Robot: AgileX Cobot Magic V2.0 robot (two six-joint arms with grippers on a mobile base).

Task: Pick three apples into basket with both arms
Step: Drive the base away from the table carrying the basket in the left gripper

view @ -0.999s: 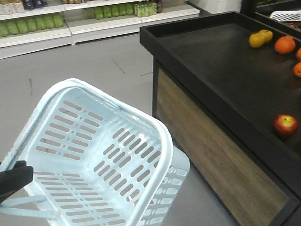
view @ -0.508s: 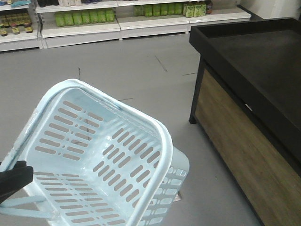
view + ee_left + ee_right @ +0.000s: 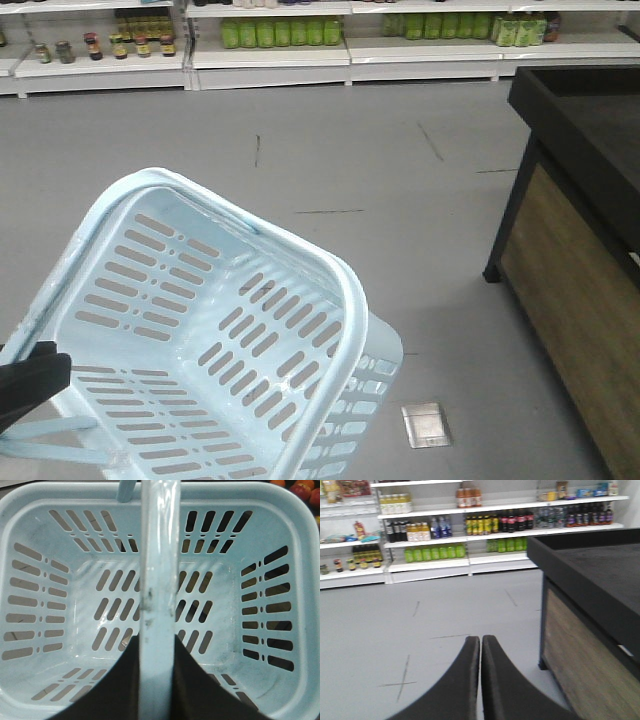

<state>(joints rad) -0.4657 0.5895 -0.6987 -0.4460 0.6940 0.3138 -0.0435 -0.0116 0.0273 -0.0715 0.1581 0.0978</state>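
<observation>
The pale blue basket (image 3: 345,300) hangs tilted over the floor and is empty inside (image 3: 50,505). My left gripper (image 3: 156,641) is shut on its swing handle (image 3: 159,555), and only a black piece of that gripper (image 3: 30,385) shows at the lower left of the front view. Past the basket's far right corner I see small red fruit (image 3: 301,491) that look like apples, cut off by the frame edge. No apples show in the front view. My right gripper (image 3: 481,640) is shut on nothing, held above the grey floor.
A black display table with wood-panelled sides (image 3: 590,150) (image 3: 590,575) stands to the right. Store shelves of bottles (image 3: 280,35) (image 3: 470,527) line the far wall. A metal floor plate (image 3: 425,424) lies beside the basket. An orange fruit (image 3: 277,482) sits by the red ones.
The front view has swung left: the black table slid to the right edge and its fruit left the view. Basket and left gripper keep their place in the frame.
</observation>
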